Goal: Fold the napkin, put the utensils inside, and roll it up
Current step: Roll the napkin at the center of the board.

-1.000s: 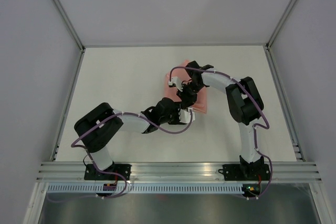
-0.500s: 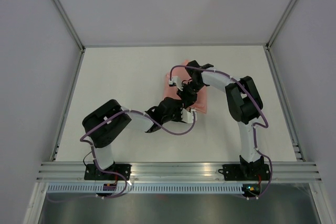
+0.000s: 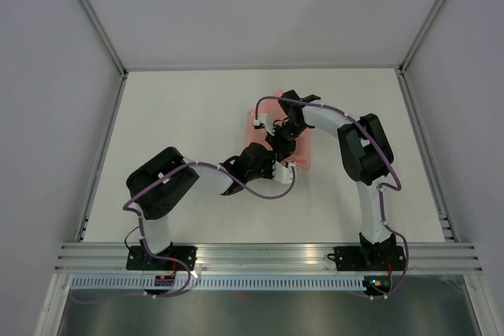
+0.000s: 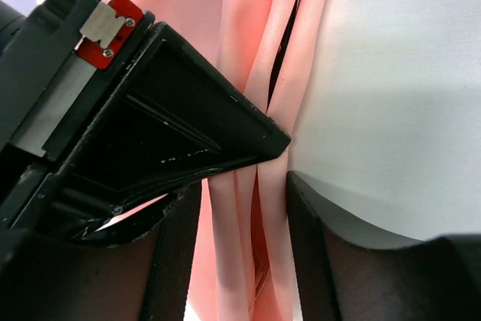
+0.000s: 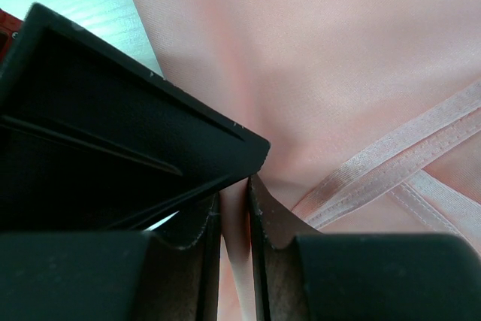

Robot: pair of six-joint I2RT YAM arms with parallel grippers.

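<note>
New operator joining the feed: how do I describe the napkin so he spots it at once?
On the white table, look just right of centre, where the left pincer and right pincer meet. The napkin is the shiny pale pink cloth bunched under them, the only pink thing there; the purple lines are arm cables.

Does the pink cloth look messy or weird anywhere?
A little. The napkin lies slightly crooked on the table, and it bunches into ridges where the left claw is closing on it and the right claw pinches it. No tear or spill shows.
</note>
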